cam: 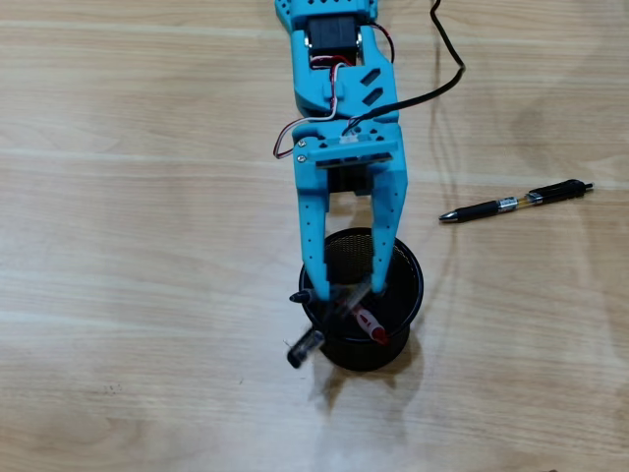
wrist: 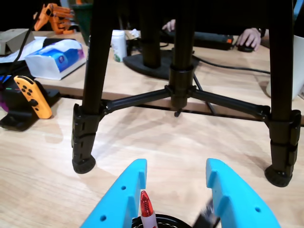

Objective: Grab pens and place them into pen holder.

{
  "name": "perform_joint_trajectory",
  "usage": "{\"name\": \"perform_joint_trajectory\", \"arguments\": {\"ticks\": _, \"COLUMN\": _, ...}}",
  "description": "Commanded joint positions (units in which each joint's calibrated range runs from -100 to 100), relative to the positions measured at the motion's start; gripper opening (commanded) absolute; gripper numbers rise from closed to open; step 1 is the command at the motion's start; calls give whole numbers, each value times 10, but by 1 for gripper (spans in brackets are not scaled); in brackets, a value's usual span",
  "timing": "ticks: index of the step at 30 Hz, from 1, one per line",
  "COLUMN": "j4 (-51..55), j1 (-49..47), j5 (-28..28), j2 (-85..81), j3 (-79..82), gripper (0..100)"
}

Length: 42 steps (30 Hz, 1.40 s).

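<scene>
Tripod legs (wrist: 90, 95) appear only from wrist view.

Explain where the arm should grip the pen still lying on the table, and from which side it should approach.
Grip the black pen with silver band near its middle, beside the band. It lies flat and almost level across the overhead view, alone on bare wood, so probably come straight down from above with the fingers closing across its barrel.
</scene>
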Motion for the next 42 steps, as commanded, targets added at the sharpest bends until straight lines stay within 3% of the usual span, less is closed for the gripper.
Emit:
{"name": "perform_joint_trajectory", "arguments": {"ticks": 1, "j4": -5, "j1": -10, "j5": 3, "j2": -28, "j3": 6, "gripper": 11}}
{"name": "perform_joint_trajectory", "arguments": {"ticks": 5, "j4": 76, "j1": -9, "j5": 10, "j2": -91, "j3": 49, "gripper": 5}}
{"name": "perform_joint_trajectory", "arguments": {"ticks": 6, "j4": 137, "j1": -11, "j5": 10, "j2": -135, "j3": 71, "gripper": 5}}
{"name": "perform_joint_trajectory", "arguments": {"ticks": 17, "j4": 396, "j1": -95, "j5": 5, "j2": -273, "j3": 92, "gripper": 4}}
{"name": "perform_joint_trajectory", "arguments": {"ticks": 26, "j4": 556, "j1": -189, "j5": -103, "j2": -282, "j3": 92, "gripper": 2}}
{"name": "perform_joint_trajectory", "arguments": {"ticks": 35, "j4": 583, "j1": -280, "j5": -188, "j2": -210, "j3": 65, "gripper": 2}}
{"name": "perform_joint_trajectory", "arguments": {"ticks": 42, "j4": 813, "j1": -323, "j5": -266, "j2": -10, "j3": -241, "gripper": 2}}
